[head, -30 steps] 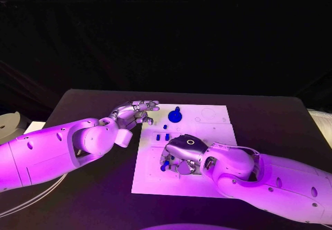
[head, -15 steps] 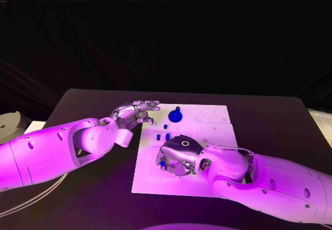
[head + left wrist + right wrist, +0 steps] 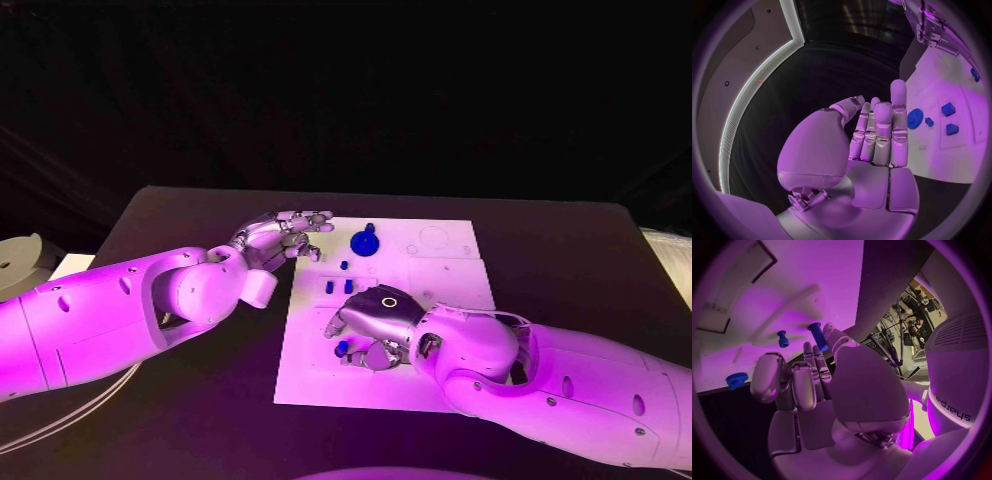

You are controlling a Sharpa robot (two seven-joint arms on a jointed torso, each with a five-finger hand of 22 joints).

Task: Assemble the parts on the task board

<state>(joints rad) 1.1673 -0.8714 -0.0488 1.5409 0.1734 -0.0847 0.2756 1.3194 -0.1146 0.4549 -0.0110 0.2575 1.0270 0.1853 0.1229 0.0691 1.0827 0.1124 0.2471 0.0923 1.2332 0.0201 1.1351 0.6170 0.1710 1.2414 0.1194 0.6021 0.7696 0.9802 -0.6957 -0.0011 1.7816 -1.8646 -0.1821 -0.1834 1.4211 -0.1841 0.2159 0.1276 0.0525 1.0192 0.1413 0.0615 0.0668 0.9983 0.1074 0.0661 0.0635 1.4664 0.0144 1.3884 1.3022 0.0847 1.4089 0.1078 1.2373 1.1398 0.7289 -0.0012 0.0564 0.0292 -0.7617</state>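
Plainly legible on the white right arm in the right wrist view is the dark lettering "sharpa"; nothing else readable appears. The right hand [image 3: 372, 325] hovers low over the near half of the white board [image 3: 447, 265], its fingers curled downward. In the right wrist view a small blue peg [image 3: 818, 336] sits at the fingertips [image 3: 831, 334], not pinched between thumb and finger. A second blue peg [image 3: 783, 339] stands on the board just beside it, and a blue toothed wheel [image 3: 736, 379] lies near the board's edge. The left hand [image 3: 293, 229] hangs just off the board's far left corner, holding nothing, its fingers straight and close together. From the head view, a round blue gear [image 3: 366, 242] rests on the far part of the board, with two small blue blocks [image 3: 338, 286] between it and the right hand.
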